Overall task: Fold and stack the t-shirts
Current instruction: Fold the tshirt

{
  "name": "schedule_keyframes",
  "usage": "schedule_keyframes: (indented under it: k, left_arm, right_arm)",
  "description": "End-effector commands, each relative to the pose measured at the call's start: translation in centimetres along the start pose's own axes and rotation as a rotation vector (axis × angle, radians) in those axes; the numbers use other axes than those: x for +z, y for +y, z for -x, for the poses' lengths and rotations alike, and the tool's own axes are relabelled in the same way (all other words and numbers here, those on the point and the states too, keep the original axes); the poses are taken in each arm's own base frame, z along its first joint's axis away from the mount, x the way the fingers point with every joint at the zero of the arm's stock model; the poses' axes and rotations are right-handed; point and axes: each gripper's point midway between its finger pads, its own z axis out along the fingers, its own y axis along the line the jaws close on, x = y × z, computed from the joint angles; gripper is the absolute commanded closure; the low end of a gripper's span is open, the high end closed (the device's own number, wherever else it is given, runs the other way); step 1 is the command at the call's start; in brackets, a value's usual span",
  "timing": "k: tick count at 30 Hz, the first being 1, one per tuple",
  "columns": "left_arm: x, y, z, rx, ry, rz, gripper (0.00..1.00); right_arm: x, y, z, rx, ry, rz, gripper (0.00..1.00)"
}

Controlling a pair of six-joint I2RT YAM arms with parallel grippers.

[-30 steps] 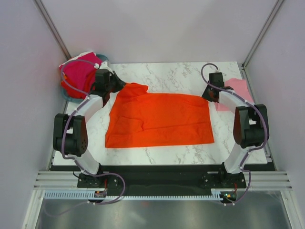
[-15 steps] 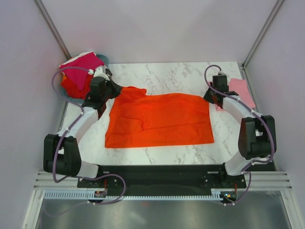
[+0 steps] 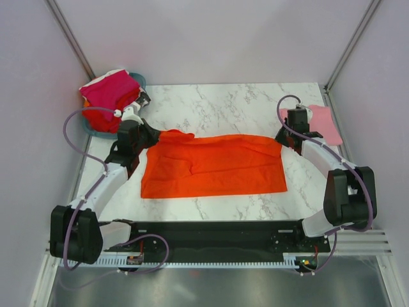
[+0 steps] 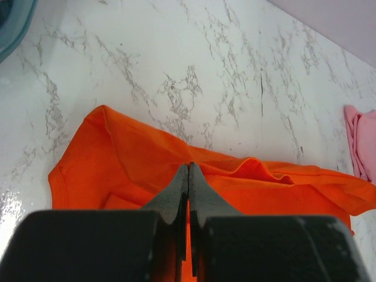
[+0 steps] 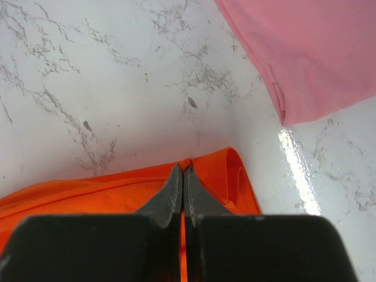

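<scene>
Orange-red t-shirt (image 3: 214, 166) lies spread across the middle of the marble table (image 3: 223, 105), wider left to right than front to back, mostly flat. Its near edge is straight and its far edge is bunched and lifted into a ridge. A sleeve sticks out at the far left corner, next to the left gripper (image 3: 152, 135). A few creases run through the left half. The left gripper is at the far left corner of the orange-red t-shirt with its jaws clenched. In the left wrist view the fingertips (image 4: 179, 179) meet right on the raised fold of orange cloth, and cloth shows in the slit between them, so it is pinching the shirt. The right gripper (image 3: 282, 135) is at the far right corner, also clenched. In the right wrist view its tips sit on a doubled-over lip of orange cloth, so it is gripping that corner. Both arms reach forward from their bases, one along each side of the shirt. Light pink t-shirt (image 3: 324, 123) lies flat at the far right corner of the table, near the right gripper. It is apart from the orange one, with bare marble between them. A teal basket (image 3: 141, 79) sits at the far left corner holding a pile of shirts (image 3: 110, 93): magenta on top, red under it, a bit of white at the far edge. The pile rises above the basket rim. The left arm's cable loops just in front of the basket.
</scene>
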Motion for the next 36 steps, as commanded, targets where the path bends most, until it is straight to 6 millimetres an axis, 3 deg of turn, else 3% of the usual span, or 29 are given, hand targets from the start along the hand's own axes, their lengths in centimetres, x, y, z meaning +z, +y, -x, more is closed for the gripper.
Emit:
schedule_keyframes:
  k: [1,5,11,25,27,32,36]
  left_arm:
    - [-1.2,-0.3,0.2,-0.037,-0.034,-0.007,0.98]
    - [-2.0,0.2,-0.8,-0.045,-0.025,-0.006,0.98]
    - [-2.6,1.2,-3.0,-0.053,0.012,0.003,0.98]
    - [-5.8,2.0,-5.5,-0.068,0.029,-0.022,0.98]
    - [-6.2,3.0,-7.0,-0.069,0.073,0.006,0.98]
    - [-7.1,4.1,-9.2,-0.104,0.105,0.028,0.98]
    - [-7.7,4.6,-10.2,-0.180,0.097,0.039,0.98]
  right_arm:
    - [-0.4,0.2,1.6,0.022,-0.069,0.004,1.00]
    - [0.2,0.2,2.2,0.008,-0.078,-0.011,1.00]
    - [0.9,0.0,1.1,0.009,-0.055,-0.002,1.00]
    - [0.3,-1.1,-0.4,-0.008,-0.077,0.013,1.00]
    - [0.2,-1.1,-0.3,-0.003,-0.090,0.021,1.00]
    - [0.1,-1.5,-2.0,0.040,-0.075,0.033,1.00]
    - [0.5,-2.6,-4.6,0.102,-0.046,0.026,1.00]
